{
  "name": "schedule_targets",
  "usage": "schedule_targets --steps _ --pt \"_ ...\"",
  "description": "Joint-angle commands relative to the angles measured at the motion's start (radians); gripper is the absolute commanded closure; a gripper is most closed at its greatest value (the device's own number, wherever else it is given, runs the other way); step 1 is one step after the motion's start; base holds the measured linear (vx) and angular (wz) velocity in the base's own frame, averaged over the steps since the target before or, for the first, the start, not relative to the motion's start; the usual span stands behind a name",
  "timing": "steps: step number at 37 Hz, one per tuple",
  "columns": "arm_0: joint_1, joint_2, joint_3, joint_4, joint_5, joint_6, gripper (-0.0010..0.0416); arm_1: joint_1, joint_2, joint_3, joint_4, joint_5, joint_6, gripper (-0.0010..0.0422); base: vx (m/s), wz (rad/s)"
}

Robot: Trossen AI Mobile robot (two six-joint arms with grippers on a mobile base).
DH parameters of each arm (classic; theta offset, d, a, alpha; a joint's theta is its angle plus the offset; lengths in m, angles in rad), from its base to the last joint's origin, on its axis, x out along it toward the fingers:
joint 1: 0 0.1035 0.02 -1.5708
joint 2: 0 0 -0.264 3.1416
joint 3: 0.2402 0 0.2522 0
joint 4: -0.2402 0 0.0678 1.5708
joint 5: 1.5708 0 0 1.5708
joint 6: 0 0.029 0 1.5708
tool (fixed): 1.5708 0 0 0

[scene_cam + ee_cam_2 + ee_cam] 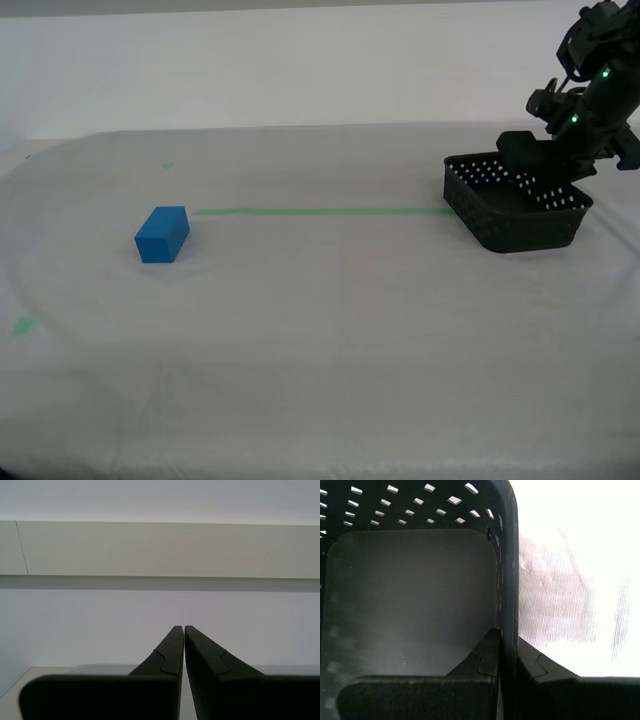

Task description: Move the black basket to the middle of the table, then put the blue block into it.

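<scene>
**Now: basket wall pinched, block apart**

Blue block lies on the table at about 9 o'clock in the exterior view, just beside the near end of the green tape line, which runs toward 3 o'clock. Black basket sits at the line's far end, well apart from the block. My first gripper pinches the basket's side wall, one finger inside, one outside. My second gripper is pressed together on nothing, facing a pale wall.
</scene>
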Motion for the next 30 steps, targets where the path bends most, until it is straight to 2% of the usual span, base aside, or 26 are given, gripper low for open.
schedule_targets --steps 1,8,12,22,30 --pt "0.001 -0.025 -0.001 -0.013 0.001 0.036 0.0406 0.0 0.0 0.0 0.004 0.0 0.002 0.0412 0.0 0.0" --pt "0.003 -0.095 -0.002 -0.048 -0.001 0.08 0.0406 0.0 0.0 0.0 0.004 0.0 0.002 0.0412 0.0 0.0" --pt "0.003 -0.142 -0.002 -0.066 -0.029 0.11 0.0406 0.0 0.0 0.0 0.004 0.0 0.002 0.0412 0.0 0.0" --pt "0.014 -0.269 -0.002 -0.104 -0.049 0.185 0.0406 0.0 0.0 0.0 0.004 0.0 0.002 0.0412 0.0 0.0" --pt "0.046 -0.341 -0.002 -0.165 -0.049 0.22 0.0406 0.0 0.0 0.0 0.004 0.0 0.002 0.0412 0.0 0.0"
